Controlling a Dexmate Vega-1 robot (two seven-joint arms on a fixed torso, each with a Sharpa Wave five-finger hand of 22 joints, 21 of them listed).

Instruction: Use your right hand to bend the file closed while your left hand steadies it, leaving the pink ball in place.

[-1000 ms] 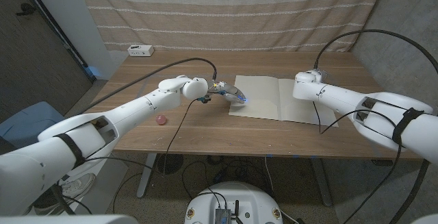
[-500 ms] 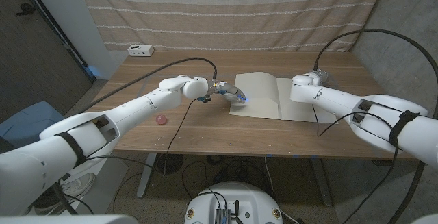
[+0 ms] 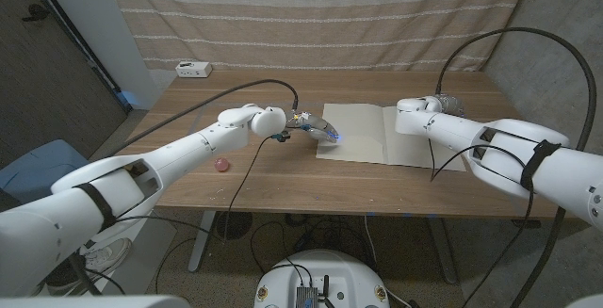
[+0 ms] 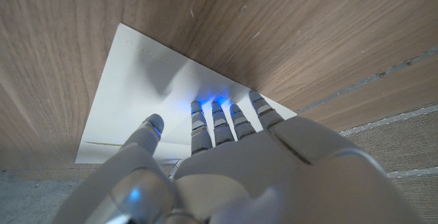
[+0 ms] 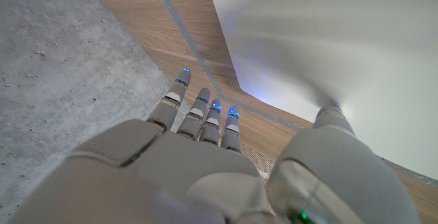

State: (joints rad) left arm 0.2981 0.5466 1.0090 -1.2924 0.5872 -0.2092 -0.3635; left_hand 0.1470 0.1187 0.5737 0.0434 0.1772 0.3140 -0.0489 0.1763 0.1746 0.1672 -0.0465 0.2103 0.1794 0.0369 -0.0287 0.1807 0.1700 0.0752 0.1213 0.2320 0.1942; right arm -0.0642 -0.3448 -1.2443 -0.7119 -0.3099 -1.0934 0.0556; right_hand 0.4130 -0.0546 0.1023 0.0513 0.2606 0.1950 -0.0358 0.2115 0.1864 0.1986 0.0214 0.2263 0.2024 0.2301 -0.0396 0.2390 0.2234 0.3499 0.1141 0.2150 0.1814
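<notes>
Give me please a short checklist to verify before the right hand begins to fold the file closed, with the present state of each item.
1. Left hand steadies the file: ok, its fingers rest on the left half's edge.
2. File lies open on the table: ok, both halves look spread out in the head view.
3. Right hand has hold of the right half: cannot tell; in the right wrist view its thumb is against the sheet, the other fingers are spread beyond the sheet's edge.
4. Pink ball away from the file: ok, it sits apart, on the near side of the left arm.
5. Closing path free: ok, nothing lies on the file's pages.
</notes>
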